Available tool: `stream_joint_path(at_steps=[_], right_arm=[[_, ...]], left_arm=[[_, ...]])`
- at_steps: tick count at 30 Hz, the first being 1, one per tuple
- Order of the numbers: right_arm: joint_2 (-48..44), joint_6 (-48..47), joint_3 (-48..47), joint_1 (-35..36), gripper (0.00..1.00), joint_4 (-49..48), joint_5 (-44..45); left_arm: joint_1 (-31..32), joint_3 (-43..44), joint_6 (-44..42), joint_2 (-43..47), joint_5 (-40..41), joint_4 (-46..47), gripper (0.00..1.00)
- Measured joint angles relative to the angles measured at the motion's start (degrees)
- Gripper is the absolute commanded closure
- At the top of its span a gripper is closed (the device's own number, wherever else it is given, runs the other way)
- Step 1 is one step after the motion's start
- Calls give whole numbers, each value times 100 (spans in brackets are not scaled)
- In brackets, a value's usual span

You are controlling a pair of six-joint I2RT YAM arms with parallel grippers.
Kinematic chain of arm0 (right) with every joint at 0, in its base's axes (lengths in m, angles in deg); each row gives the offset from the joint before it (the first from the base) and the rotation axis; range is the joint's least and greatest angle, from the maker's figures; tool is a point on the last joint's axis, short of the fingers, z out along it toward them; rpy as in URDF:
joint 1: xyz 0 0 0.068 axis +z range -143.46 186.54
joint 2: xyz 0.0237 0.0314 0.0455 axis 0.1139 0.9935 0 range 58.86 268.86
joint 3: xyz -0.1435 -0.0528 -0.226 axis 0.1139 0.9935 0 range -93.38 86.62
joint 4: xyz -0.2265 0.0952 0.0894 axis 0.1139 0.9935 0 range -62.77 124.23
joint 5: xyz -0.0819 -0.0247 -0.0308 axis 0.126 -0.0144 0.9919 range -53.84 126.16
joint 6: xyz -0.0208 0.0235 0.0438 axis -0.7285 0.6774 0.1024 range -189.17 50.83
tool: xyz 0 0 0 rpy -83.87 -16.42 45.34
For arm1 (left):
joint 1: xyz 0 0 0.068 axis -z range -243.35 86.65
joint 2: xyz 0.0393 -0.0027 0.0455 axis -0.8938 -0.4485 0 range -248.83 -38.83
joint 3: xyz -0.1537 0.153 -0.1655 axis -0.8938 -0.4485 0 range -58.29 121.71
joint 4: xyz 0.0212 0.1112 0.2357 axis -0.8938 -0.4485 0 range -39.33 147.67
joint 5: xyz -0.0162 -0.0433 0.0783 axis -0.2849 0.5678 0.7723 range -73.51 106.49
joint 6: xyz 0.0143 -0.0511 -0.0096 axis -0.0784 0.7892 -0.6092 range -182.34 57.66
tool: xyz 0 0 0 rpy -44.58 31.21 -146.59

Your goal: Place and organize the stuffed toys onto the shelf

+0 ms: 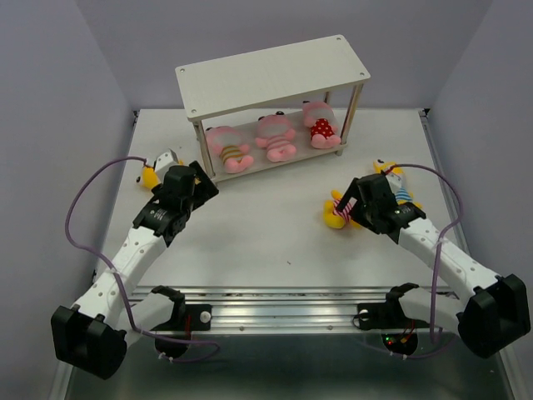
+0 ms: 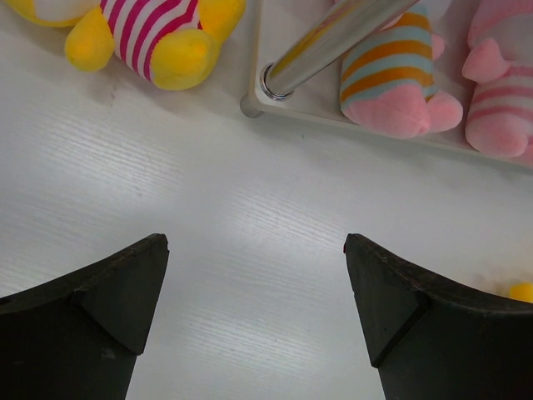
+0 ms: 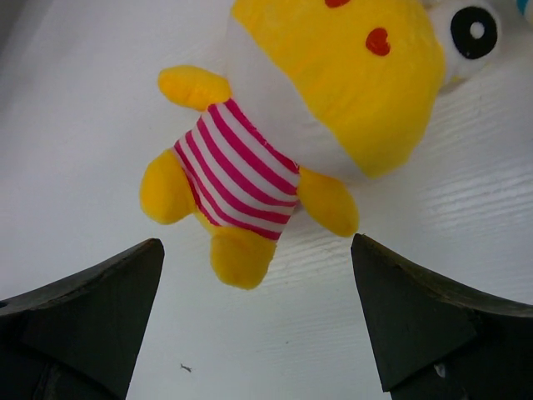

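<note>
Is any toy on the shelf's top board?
No: the three pink toys in the shelf all lie on its lower board.

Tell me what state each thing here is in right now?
Shelf: upright, top board bare.
Pink toys: three, lying on the bottom board.
Left yellow toy: lying on the table, untouched.
Near right yellow toy: on the table, untouched.
Far right yellow toy: on the table, untouched.
Left fingers: open, empty.
Right fingers: open, empty.

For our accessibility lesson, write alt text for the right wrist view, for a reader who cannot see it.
A yellow stuffed toy in a pink-striped shirt lies on a white table, ahead of the right gripper, whose jaws stand open and empty.
</note>
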Motion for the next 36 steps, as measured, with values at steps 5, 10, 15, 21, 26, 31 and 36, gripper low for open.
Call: stream_joint_path(at_steps=[5,10,15,21,26,31,36], right_arm=[[153,444,155,0,5,-22,-446],[210,678,236,0,19,-52,-608],[236,828,409,0,24,-188,-748],[505,905,448,0,57,-426,-903],[507,929,553,0,88,-656,-988],[468,787,560,0,99,-713,-1016],[341,-96,269,-2,99,-538,-1161]], left_arm=[[0,-39,0,9,-76,50,1],[0,-111,0,186,-101,142,1],[0,-142,0,363,-116,186,1],[0,-162,0,372,-136,216,1],[0,-229,0,374,-160,238,1],[0,-229,0,374,-168,256,1],[0,-229,-2,374,-184,258,1]])
